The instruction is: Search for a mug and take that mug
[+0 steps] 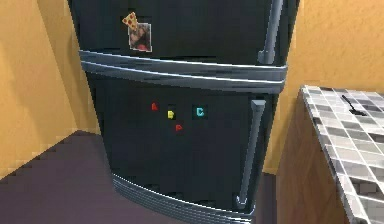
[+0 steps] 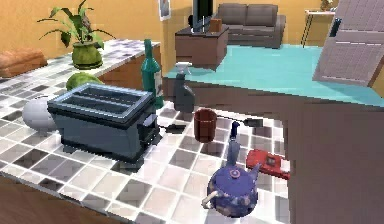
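- One dark red-brown mug stands upright on the chequered tile countertop, near the middle of the arm side view.
- Just right of the mug lies one thin dark utensil; what kind it is I cannot tell.
- Two bottles stand behind the mug: a grey-blue bottle nearest it, and a tall green bottle to that one's left.
- One blue-grey toaster sits left of the mug, close to it and apart.
- One purple kettle stands nearer the bottom edge, with one flat red thing just beside it on the right.
- Left of the toaster are one pale round thing and one brown loaf; behind it are one green lettuce and one potted plant.
- Beyond the counter lie a teal rug, a dark cabinet and a grey sofa.
- In the forward view one dark fridge stands close ahead, bearing four small coloured magnets.
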